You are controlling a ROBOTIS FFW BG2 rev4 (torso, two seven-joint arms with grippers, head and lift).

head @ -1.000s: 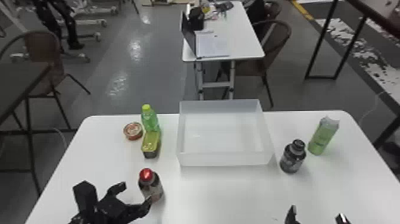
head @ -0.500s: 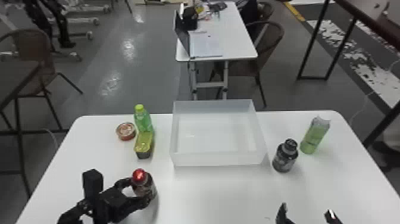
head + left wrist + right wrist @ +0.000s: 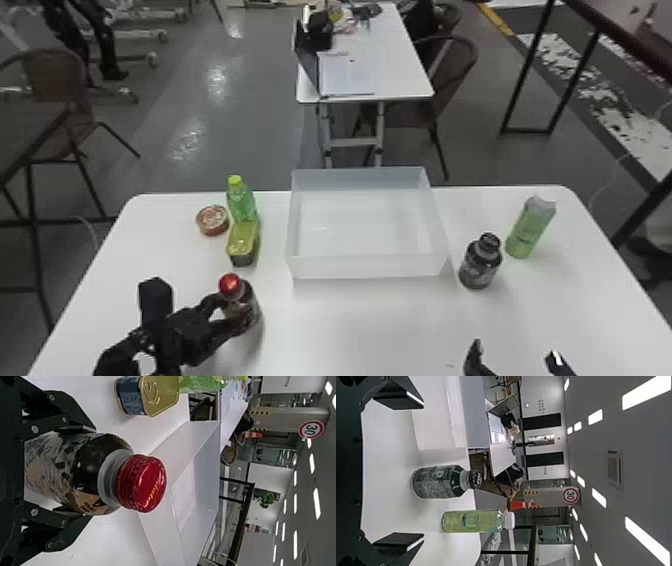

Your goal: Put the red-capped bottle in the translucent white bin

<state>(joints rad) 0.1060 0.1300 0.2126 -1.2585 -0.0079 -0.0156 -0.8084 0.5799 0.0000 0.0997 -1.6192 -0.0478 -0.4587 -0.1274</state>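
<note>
Pinching dark, red-capped bottle (image 3: 246, 306) by its sides, your left gripper (image 3: 86, 472) has it upright at white table (image 3: 360, 330), left of translucent white rectangular bin (image 3: 367, 268). Raise straight above rim before swinging right; leave right gripper (image 3: 423, 471), fingers spread, aside.

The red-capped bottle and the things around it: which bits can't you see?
- Red-capped bottle's bottom: behind the left hand, left wrist view.
- Green-capped bottle's side: cut off by the top edge, left wrist view.
- Right hand's back: cut off by the bottom edge, head view.
- Writing on round tin: too small, head view.
</note>
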